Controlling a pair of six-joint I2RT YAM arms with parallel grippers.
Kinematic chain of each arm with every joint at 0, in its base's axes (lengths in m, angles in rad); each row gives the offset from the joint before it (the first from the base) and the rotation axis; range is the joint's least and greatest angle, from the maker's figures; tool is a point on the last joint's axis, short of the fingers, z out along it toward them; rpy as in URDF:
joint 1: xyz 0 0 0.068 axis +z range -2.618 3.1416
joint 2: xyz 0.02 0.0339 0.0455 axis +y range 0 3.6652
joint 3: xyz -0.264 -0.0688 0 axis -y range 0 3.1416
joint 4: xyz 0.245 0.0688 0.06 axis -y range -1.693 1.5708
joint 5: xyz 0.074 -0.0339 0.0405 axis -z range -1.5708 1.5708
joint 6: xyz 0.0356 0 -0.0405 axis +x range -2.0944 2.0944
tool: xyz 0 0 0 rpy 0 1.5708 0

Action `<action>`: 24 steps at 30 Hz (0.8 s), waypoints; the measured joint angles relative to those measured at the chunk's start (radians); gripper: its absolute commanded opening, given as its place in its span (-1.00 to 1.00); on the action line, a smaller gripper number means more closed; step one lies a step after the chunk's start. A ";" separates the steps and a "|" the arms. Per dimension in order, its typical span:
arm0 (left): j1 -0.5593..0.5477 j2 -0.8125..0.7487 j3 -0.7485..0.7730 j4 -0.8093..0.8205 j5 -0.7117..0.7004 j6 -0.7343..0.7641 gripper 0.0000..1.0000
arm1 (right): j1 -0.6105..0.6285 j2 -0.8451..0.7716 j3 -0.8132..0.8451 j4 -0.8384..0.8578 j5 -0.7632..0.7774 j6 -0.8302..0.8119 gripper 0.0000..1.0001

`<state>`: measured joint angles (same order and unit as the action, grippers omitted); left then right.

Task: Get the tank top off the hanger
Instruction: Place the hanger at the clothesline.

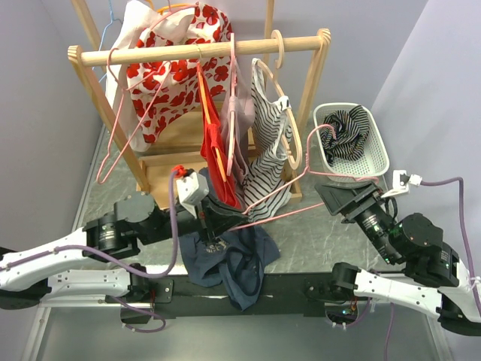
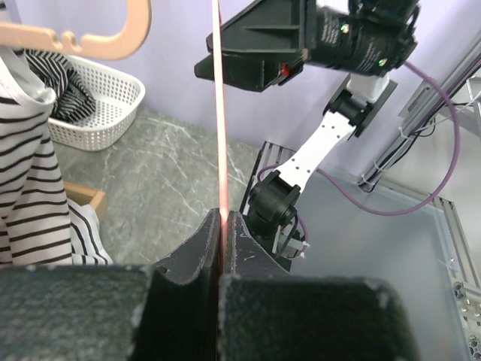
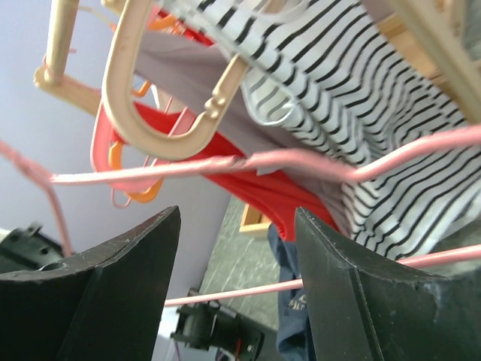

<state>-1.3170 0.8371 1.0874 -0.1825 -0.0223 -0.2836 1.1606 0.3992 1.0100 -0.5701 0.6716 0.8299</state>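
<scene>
Two arms are seen working over a grey marbled table (image 1: 316, 241), with one pink wire hanger (image 2: 219, 113) stretched between them. The hanger's wire is clamped between the closed fingers of the left gripper (image 2: 222, 226). The right gripper (image 3: 237, 214) is held with its jaws wide apart, and the hanger's lower bar is seen passing between them untouched.

One navy tank top (image 1: 233, 263) is heaped on the table directly below the left gripper, its lower edge draped over the near edge. Whether a strap is caught on the wire cannot be told.

Four garments are hung on the one wooden rack (image 1: 98, 56) behind: a red-and-white floral piece (image 1: 165, 75), a red one (image 1: 218, 150), a pale pink one (image 1: 234, 128) and a striped top (image 1: 267, 135), the last carried on a beige hanger (image 3: 161, 149). One white basket (image 1: 378, 150) is set to the right of the rack, with a single striped garment (image 1: 346, 135) lying in it and the pink hanger's hook raised over its left rim.

The left arm is laid low from the left edge, its elbow folded and its wrist turned toward the centre. The right arm is brought in from the lower right corner, its forearm angled up and leftward, the fingers pointed at the hanger's near end.
</scene>
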 measured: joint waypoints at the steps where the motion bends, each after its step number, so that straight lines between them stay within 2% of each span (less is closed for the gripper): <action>1: 0.000 -0.006 0.005 -0.005 0.000 0.003 -0.98 | 0.000 -0.010 -0.005 -0.003 0.011 0.001 0.40; 8: 0.000 -0.101 0.042 -0.064 -0.031 0.029 -0.98 | 0.000 -0.044 -0.030 -0.005 0.071 0.002 0.43; 13: 0.000 -0.108 0.090 -0.120 -0.070 0.040 -0.98 | 0.000 -0.046 -0.037 0.051 0.037 -0.064 0.61; 16: 0.000 -0.083 0.091 -0.118 -0.080 0.042 -0.98 | 0.000 -0.034 -0.037 0.116 -0.051 -0.142 0.73; 24: 0.000 -0.011 0.089 -0.117 -0.097 0.047 -0.98 | 0.000 0.101 0.031 0.209 -0.426 -0.289 0.71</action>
<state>-1.3170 0.8261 1.1767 -0.2993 -0.1192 -0.2367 1.1603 0.4999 1.0409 -0.3607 0.2451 0.5411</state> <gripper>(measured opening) 0.043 0.864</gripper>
